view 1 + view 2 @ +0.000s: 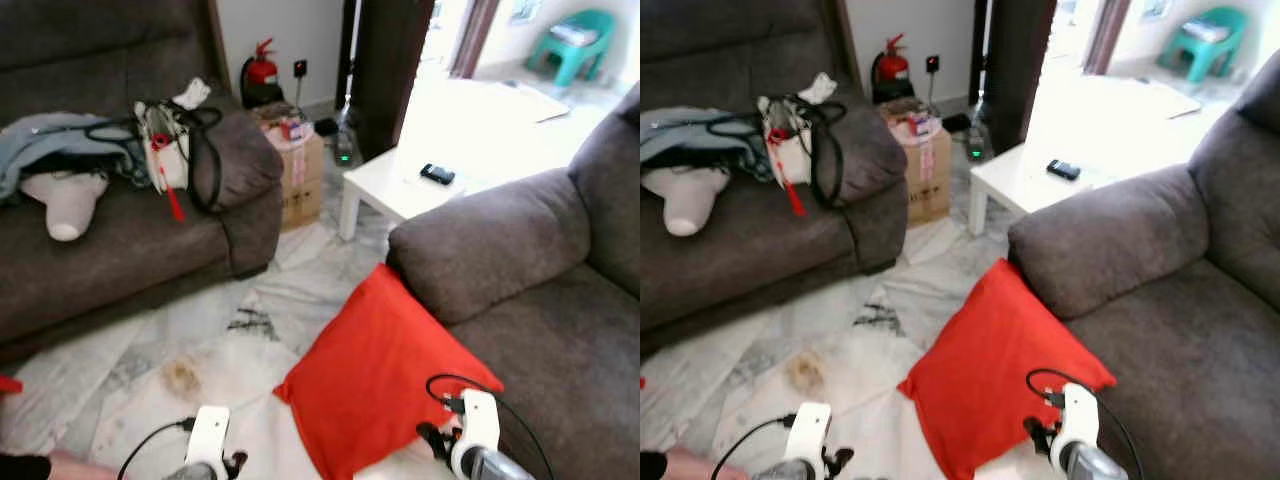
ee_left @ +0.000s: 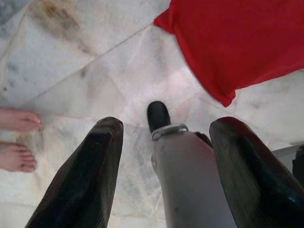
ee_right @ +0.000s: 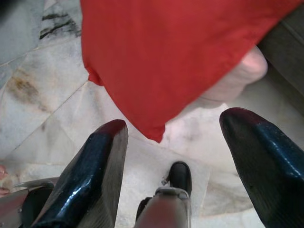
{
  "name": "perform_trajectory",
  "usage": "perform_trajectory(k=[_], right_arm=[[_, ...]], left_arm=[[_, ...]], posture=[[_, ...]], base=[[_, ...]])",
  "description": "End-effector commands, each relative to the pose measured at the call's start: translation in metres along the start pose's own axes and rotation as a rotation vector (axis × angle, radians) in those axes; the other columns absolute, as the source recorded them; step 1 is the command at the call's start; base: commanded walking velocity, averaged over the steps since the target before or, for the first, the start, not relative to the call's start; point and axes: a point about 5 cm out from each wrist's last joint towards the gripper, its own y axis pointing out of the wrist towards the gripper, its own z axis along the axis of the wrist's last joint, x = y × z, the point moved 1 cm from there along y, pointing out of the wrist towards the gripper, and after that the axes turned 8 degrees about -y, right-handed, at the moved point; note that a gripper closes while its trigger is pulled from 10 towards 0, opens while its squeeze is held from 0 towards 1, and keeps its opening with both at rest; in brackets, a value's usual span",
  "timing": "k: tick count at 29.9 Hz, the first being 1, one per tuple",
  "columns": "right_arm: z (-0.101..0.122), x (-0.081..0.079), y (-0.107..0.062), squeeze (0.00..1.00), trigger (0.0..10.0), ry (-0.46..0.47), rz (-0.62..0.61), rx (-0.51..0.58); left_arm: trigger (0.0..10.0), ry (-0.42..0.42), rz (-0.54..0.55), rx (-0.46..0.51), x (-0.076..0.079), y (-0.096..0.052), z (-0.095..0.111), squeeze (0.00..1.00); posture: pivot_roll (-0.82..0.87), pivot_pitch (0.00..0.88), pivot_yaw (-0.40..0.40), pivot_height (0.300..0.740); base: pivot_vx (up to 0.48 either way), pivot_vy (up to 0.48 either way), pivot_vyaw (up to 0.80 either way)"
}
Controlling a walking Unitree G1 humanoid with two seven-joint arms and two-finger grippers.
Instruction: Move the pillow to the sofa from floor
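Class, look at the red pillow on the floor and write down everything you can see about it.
The red pillow is square, plain and soft-looking, its cloth smooth with pointed corners. It stands tilted on the pale marble floor, its upper edge leaning against the front of the grey sofa on the robot's right. No gripper touches it; the open right gripper hangs just above its lower corner.

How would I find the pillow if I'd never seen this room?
Find the grey sofa on the right, then look down at the marble floor by its front. The pillow leans there against the sofa, under the armrest. It is square and bright red, while everything around it is grey or white.
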Motion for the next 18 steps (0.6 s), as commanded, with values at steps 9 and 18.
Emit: perform_trajectory(k=[9,18], right_arm=[[-0.0035,0.0026,-0.001,0.0,10.0,0.016,-0.01,-0.014],[-0.0037,0.0025,-0.001,0.0,10.0,0.015,-0.009,-0.014]], left_arm=[[10.0,0.01,-0.004,-0.021,0.0015,-0.0003,-0.0047,0.0],[10.0,0.036,-0.007,-0.018,0.0013,-0.0003,-0.0039,0.0]], posture=[[0.0,0.073,-0.029,0.74],[0.0,0.073,-0.029,0.74]], base=[[0.0,0.0,0.0],[0.0,-0.062,0.0]])
